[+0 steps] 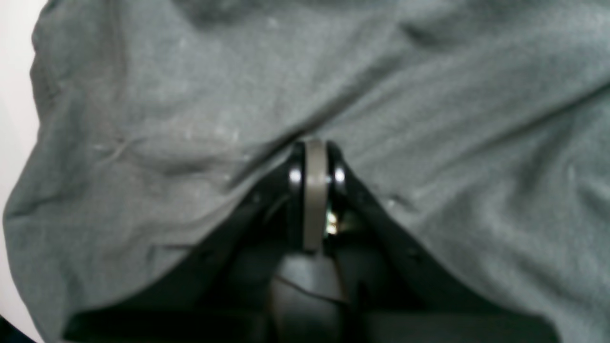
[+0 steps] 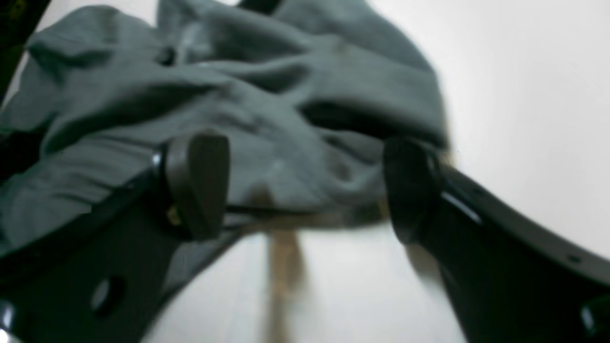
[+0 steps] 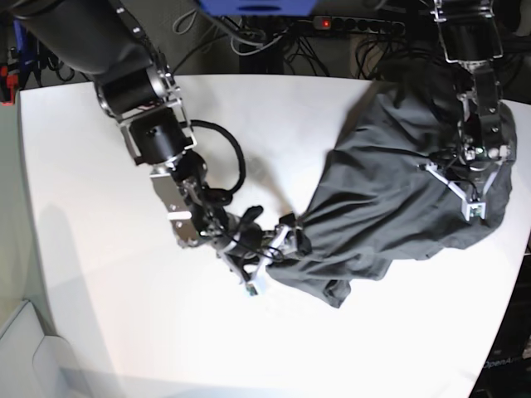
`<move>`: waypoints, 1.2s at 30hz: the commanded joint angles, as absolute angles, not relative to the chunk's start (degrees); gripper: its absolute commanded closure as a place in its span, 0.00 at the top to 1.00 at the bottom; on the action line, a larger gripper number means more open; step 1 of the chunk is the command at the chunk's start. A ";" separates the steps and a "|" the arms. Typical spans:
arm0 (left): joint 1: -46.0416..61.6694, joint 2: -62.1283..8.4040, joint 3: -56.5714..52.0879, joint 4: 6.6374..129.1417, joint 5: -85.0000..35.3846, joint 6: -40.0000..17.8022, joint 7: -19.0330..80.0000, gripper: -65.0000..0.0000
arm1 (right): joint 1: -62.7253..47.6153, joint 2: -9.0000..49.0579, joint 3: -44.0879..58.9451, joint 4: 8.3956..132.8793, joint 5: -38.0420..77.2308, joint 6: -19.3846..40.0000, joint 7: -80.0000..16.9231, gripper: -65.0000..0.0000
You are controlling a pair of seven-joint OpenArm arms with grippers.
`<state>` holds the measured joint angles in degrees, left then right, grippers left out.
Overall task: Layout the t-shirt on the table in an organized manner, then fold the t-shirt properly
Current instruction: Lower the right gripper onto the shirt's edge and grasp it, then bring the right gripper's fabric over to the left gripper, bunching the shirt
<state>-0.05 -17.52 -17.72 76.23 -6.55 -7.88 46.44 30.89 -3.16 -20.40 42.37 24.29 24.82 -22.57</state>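
Note:
The dark grey t-shirt [image 3: 390,199] lies bunched on the right half of the white table [image 3: 99,166], rising toward its far right side. My left gripper [image 3: 469,199] is over that right side. In the left wrist view its jaws [image 1: 314,157] are pressed together on a pinch of the t-shirt [image 1: 429,95], with creases spreading from the tip. My right gripper [image 3: 274,245] is at the shirt's near left edge. In the right wrist view it [image 2: 305,190] is wide open, and the edge of the t-shirt [image 2: 267,95] lies between its fingers [image 2: 200,186] above the table [image 2: 524,95].
The table's right edge [image 3: 518,249] runs close beside the shirt. Behind the far edge are cables and a power strip [image 3: 348,25]. The right arm's black links [image 3: 149,124] reach across the table's left middle.

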 commanded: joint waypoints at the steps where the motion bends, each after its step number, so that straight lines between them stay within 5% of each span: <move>1: -0.31 -17.89 -16.66 76.44 -7.25 -8.40 47.69 0.00 | 32.66 -4.00 -20.26 43.12 24.84 25.54 -21.14 0.77; 12: -1.36 -14.99 -14.90 76.35 -7.25 -8.31 47.60 0.00 | 29.76 -5.23 -20.44 43.12 24.75 25.54 -21.14 0.77; 27: -8.92 -7.43 0.40 65.71 -7.16 -7.87 44.09 0.00 | 25.45 5.67 -20.09 52.35 25.10 25.54 -21.76 0.77; 36: -8.66 -7.60 0.40 65.54 -7.16 -7.87 44.09 0.00 | 25.10 2.95 -20.35 48.22 24.84 25.54 -21.14 0.73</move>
